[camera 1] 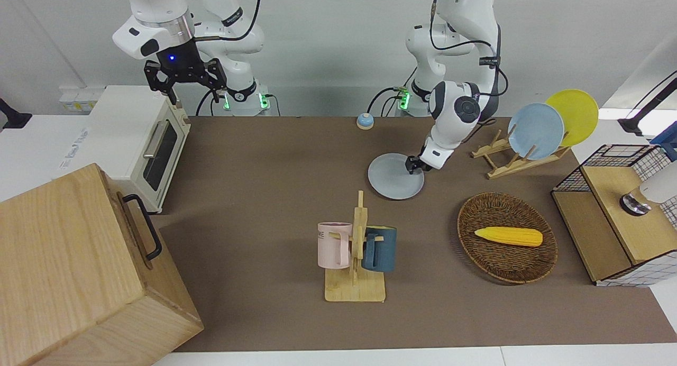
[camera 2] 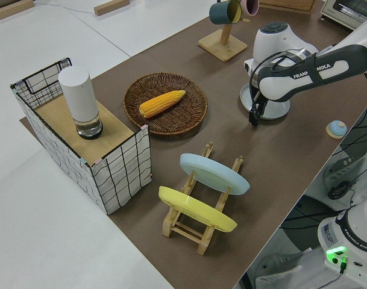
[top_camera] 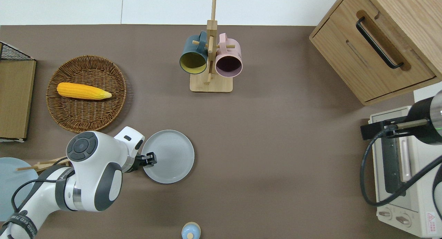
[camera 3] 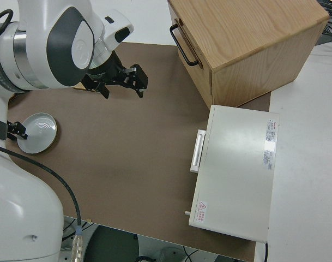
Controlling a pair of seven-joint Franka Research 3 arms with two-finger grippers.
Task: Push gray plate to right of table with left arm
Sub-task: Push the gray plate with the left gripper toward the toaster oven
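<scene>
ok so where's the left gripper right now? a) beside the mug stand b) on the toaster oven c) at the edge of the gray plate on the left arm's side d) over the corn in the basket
c: the overhead view shows the left gripper over the rim of the gray plate on the side toward the left arm's end of the table, well clear of the corn and the mug stand.

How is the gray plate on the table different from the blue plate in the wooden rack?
The gray plate lies flat on the table; the blue plate stands tilted on edge in the wooden rack. The gray plate is paler, the blue plate bluer. The left gripper is at the gray plate's rim; nothing touches the blue plate. Both are round.
</scene>
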